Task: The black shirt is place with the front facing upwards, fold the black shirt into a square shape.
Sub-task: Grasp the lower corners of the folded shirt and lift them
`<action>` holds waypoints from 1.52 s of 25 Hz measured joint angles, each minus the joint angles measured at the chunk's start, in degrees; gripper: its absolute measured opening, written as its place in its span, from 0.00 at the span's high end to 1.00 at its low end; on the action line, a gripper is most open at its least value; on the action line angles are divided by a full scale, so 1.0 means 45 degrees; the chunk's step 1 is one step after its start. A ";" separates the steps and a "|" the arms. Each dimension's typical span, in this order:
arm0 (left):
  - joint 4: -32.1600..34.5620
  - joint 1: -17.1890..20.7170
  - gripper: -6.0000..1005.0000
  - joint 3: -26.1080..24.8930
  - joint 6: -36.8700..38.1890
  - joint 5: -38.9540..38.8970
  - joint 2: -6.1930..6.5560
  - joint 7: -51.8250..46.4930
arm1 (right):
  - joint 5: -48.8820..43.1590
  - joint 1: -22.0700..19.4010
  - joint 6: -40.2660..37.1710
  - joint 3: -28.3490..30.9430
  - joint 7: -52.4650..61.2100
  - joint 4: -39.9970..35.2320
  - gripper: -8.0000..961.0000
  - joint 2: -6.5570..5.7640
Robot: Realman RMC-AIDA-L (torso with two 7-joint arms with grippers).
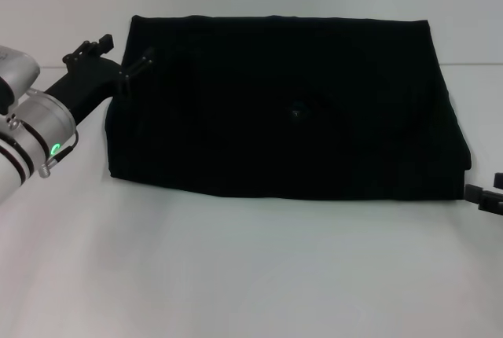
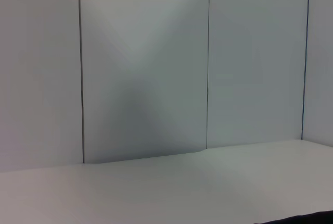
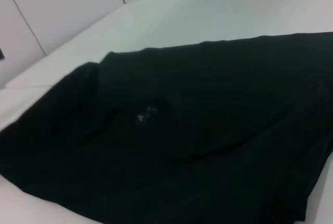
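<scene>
The black shirt [image 1: 287, 106] lies flat on the white table [image 1: 236, 275], folded into a wide rectangle with no lettering showing. My left gripper [image 1: 126, 50] hovers at the shirt's far left corner, open, one finger [image 1: 140, 64] right beside the fabric edge. Only a small part of my right gripper [image 1: 487, 196] shows at the right edge, just off the shirt's near right corner. The right wrist view is filled by the shirt [image 3: 182, 146] with its layered folds. In the left wrist view only a black sliver of the shirt [image 2: 307, 219] shows.
White panelled walls [image 2: 145, 67] stand behind the table. Bare table surface stretches in front of the shirt and to both sides of it.
</scene>
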 joint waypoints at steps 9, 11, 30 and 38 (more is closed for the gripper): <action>-0.0004 0.0026 0.23 0.0000 0.0000 0.0001 -0.0018 -0.0001 | 0.0009 0.0663 0.1559 -0.0710 -0.0712 0.0974 0.11 0.0106; -0.0005 0.0032 0.23 0.0000 0.0000 0.0002 -0.0018 0.0003 | 0.0006 0.0745 0.1637 -0.0904 -0.0727 0.1009 0.11 0.0156; -0.0082 0.0182 0.23 0.0036 -0.0005 0.0008 -0.0018 -0.0064 | -0.0248 0.0627 0.1523 -0.1184 -0.0589 0.1027 0.57 0.0122; 0.0795 0.1138 0.23 0.1736 0.0230 0.0128 0.0207 -0.2417 | -0.0215 0.0618 0.1093 -0.1076 -0.0576 0.0980 0.87 0.0104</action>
